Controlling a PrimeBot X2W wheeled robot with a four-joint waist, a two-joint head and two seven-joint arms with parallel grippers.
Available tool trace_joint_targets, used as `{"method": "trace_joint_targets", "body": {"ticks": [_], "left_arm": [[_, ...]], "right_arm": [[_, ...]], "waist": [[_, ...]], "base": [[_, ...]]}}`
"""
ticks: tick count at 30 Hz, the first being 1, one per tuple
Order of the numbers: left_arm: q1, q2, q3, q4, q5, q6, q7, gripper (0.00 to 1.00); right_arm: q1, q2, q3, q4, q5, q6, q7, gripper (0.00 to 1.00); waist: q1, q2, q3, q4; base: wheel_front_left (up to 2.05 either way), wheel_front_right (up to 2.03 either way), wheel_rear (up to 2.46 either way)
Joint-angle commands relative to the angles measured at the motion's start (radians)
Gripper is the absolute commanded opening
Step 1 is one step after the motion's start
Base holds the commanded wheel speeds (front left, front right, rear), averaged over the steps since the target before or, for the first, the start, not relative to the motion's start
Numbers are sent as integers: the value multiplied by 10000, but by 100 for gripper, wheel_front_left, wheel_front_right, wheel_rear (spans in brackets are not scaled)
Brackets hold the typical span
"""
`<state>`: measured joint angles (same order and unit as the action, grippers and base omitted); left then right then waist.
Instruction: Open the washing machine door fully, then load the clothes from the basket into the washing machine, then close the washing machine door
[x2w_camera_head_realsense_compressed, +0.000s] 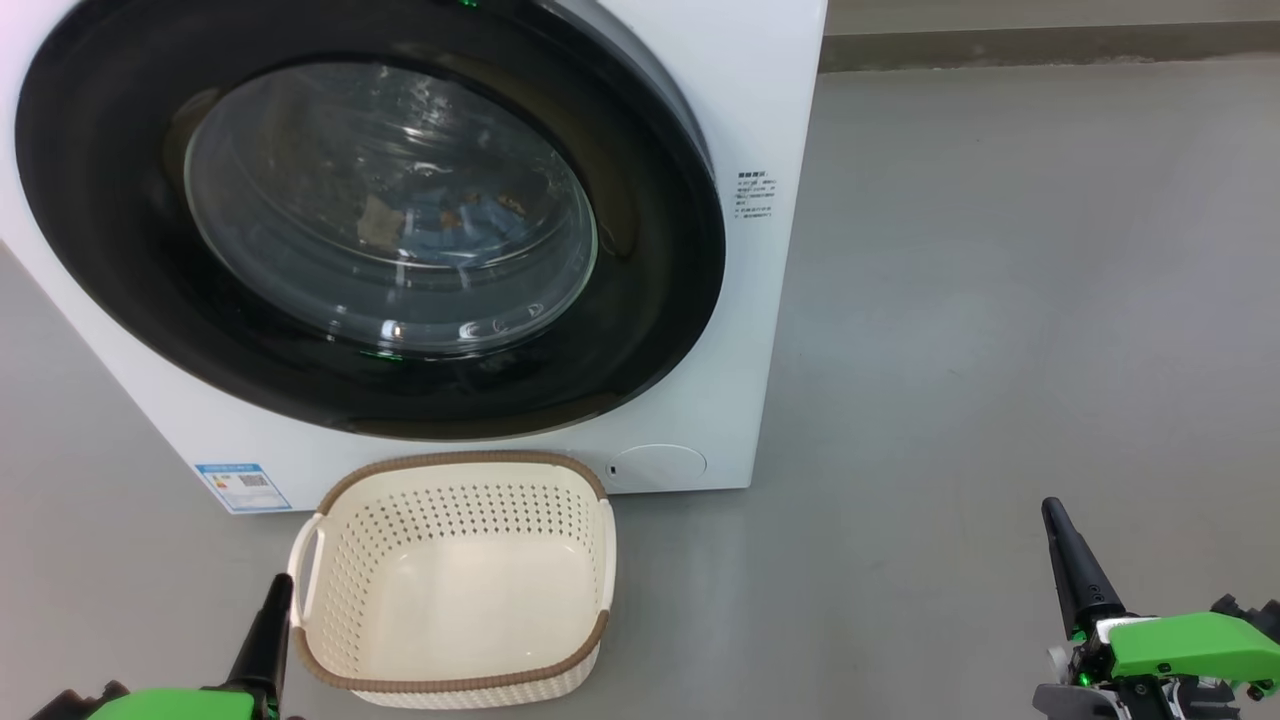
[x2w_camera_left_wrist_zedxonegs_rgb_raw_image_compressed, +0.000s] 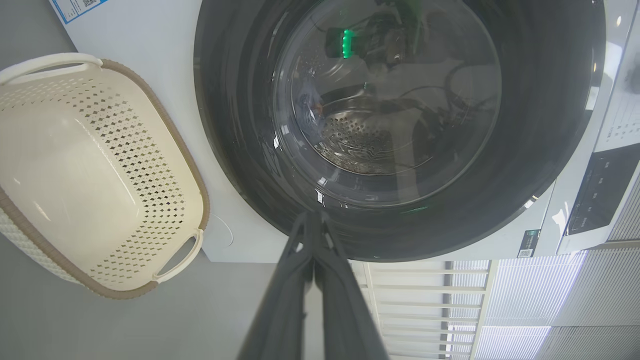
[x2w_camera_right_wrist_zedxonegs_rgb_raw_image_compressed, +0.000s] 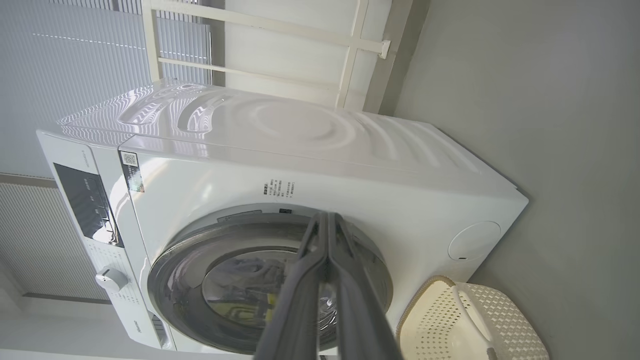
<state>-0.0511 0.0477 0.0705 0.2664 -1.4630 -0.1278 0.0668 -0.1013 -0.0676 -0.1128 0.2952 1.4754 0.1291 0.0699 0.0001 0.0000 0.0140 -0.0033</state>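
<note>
Head view: washing machine door shut, clothes inside, basket empty. Your left gripper and right gripper are pressed together, holding nothing; task looks finished.

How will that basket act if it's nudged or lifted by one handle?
The basket looks empty, thin and perforated, so it is probably light and may slide on the smooth floor rather than tip. Its low, wide shape suggests stability. Lifted by one handle, it would likely hang tilted.
</note>
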Motion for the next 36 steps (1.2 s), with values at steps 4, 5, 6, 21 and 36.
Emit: {"method": "trace_joint_targets", "body": {"ticks": [4,5,6,21,36], "left_arm": [[-502,85,359,-207,-547,-27,199,0],[-510,79,367,-207,-648,-28,228,0],[-518,73,376,-207,-748,-28,258,0],[-571,32,437,-209,-1453,-29,467,0],[-571,30,438,-210,-1452,-29,468,0]], "right_arm": [[-86,27,99,-385,524,20,169,0],[-84,43,86,-398,613,19,198,0],[-82,59,74,-411,702,19,228,0],[-67,169,-15,-504,1327,16,437,0],[-67,170,-16,-504,1326,16,438,0]], "waist": [[-1,0,-35,11],[-1,0,-44,13],[-1,0,-52,16],[-1,0,-110,33],[-1,0,-110,33]], "base": [[0,0,0],[0,0,0],[0,0,0],[0,0,0],[0,0,0]]}}
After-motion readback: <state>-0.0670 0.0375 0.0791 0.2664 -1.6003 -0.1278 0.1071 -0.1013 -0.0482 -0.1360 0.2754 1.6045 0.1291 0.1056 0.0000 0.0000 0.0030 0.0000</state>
